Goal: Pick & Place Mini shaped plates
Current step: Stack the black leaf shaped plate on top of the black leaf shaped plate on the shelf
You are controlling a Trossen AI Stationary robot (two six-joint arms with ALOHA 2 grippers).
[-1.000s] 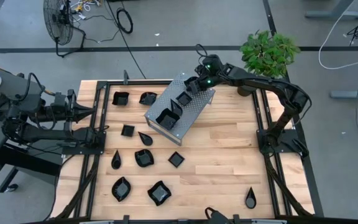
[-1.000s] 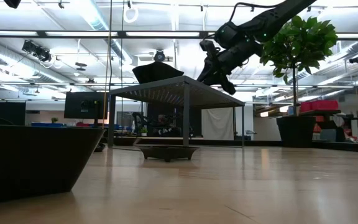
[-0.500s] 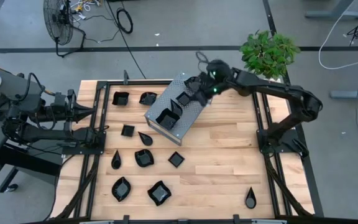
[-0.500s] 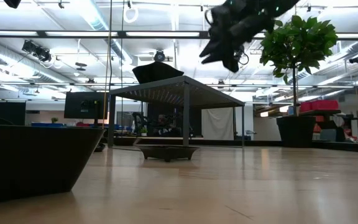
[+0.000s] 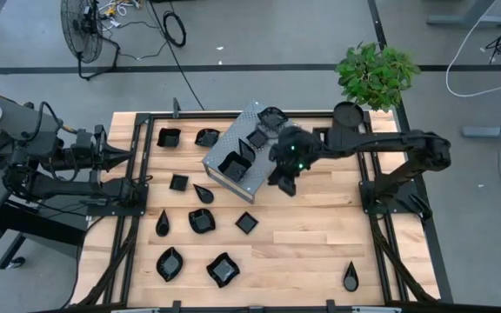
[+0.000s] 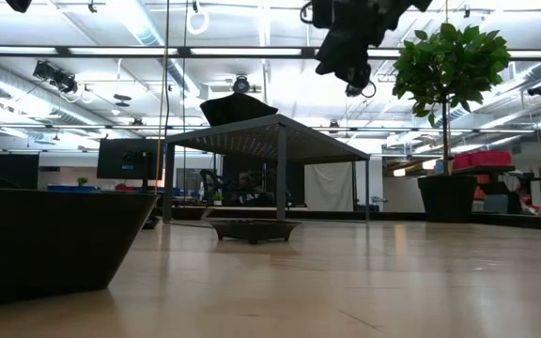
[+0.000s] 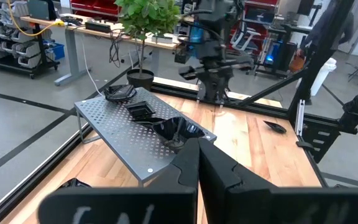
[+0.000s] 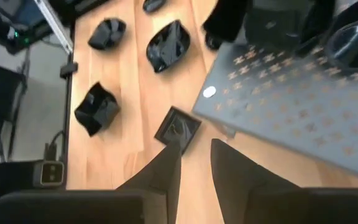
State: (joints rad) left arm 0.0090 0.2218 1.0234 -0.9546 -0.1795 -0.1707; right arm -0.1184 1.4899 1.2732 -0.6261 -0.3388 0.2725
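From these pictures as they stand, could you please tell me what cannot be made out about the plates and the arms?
- Small glossy black plates on the grey perforated metal box: high view, they overlap, so no sure count.
- Right end effector: low view, dark against ceiling lights; fingers unreadable.
- Large dark dish: low view, cropped, shape unclear.

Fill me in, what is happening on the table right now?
The right gripper hangs empty and open above the bare wood just beside the grey metal box. Four mini shaped plates sit on top of the box, and about ten more lie spread over the table, most on its left half, with one teardrop dish alone near the front right corner. The left gripper waits shut at the table's left edge.
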